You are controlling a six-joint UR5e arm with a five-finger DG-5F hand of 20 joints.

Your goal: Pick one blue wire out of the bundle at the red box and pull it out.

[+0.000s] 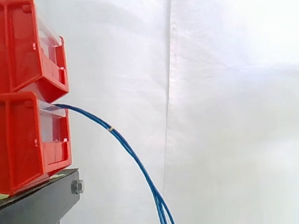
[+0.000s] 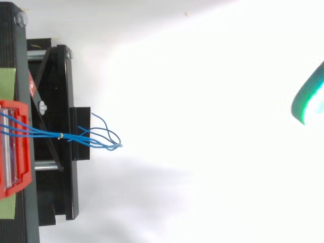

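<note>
Blue wire bundle is seen leaving the front of the lower red box, arcing right and down off the black desk. A second red box is stacked on top. Strands are bound by a pale tie a short way out. In the top view the loose ends are splayed and crossed right of the desk.

The hand is caught as a green glow at the right edge, well apart from the wires. Its grasp state cannot be told.

Risks:
- Several strands could be taken at once, as they run tight together.
- The whole bundle could be dragged by the tie.
- The box could be shifted by a hard pull.

Hidden: the wire run inside the box, the lower ends cut off in the side view, and most of the hand.
</note>
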